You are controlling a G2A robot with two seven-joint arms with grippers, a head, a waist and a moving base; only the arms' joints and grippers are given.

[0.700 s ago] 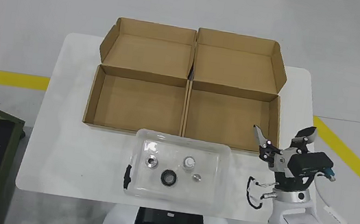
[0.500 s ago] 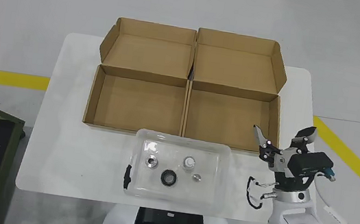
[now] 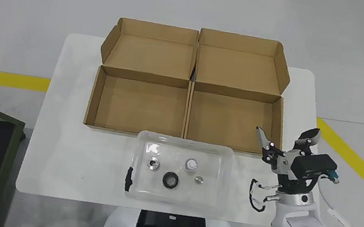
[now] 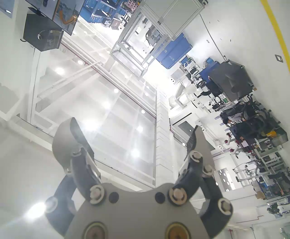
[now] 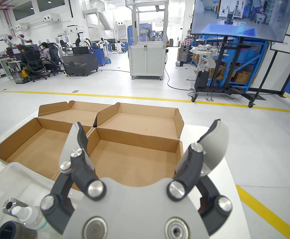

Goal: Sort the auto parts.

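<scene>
The auto parts (image 3: pixel 172 179) lie in the clear tray (image 3: pixel 217 190) at the table's (image 3: pixel 67 132) near middle, just left of the right tool (image 3: pixel 284 133), which hangs spread and empty, while the left tool (image 4: pixel 133 125), also released, points upward, so the right one seems nearer.

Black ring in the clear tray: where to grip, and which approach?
Grip the black ring across its outer rim, coming straight down. It appears to lie flat, bore up, and the clear tray walls would likely block any side approach. Close along a line that misses the small silver part close beside it.
</scene>
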